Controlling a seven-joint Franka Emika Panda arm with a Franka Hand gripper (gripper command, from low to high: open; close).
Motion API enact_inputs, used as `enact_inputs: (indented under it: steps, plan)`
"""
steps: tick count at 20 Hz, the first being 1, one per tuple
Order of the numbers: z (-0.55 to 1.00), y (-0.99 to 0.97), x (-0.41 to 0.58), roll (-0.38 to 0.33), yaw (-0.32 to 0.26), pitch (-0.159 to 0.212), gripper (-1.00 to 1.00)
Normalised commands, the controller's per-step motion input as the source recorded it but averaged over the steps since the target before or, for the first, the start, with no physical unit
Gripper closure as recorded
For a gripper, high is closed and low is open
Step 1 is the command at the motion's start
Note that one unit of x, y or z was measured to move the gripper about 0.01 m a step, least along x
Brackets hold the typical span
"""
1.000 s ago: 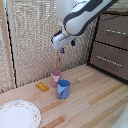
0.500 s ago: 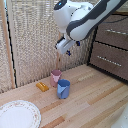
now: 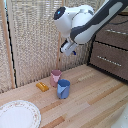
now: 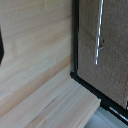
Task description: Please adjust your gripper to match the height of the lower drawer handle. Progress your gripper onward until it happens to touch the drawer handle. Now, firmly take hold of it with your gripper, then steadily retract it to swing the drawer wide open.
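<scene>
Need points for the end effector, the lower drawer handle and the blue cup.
end effector (image 3: 73, 51), exterior view, between the dark fingertips.
lower drawer handle (image 3: 108, 59), exterior view, middle of the silver bar.
blue cup (image 3: 63, 90), exterior view, front wall of the cup.

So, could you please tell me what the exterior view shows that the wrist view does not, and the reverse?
Only the exterior view shows the gripper hanging above the wooden table, a pink cup, a blue cup, a small orange block, a patterned plate and two drawers. Only the wrist view shows a dark cabinet frame edge up close. Both show the lower drawer handle and light wood.
</scene>
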Motion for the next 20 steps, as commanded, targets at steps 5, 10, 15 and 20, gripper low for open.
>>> enact_inputs:
  steps: [5, 10, 15, 20]
  plan:
    - [-0.25, -0.23, 0.0, -0.225, 0.107, -0.075, -1.0]
    - [-0.23, -0.25, 0.0, -0.324, 0.102, -0.013, -1.0]
    - [-0.25, -0.29, 0.0, -0.351, 0.132, 0.0, -1.0]
    - [-0.36, -0.41, 0.0, -0.261, 0.142, 0.015, -1.0]
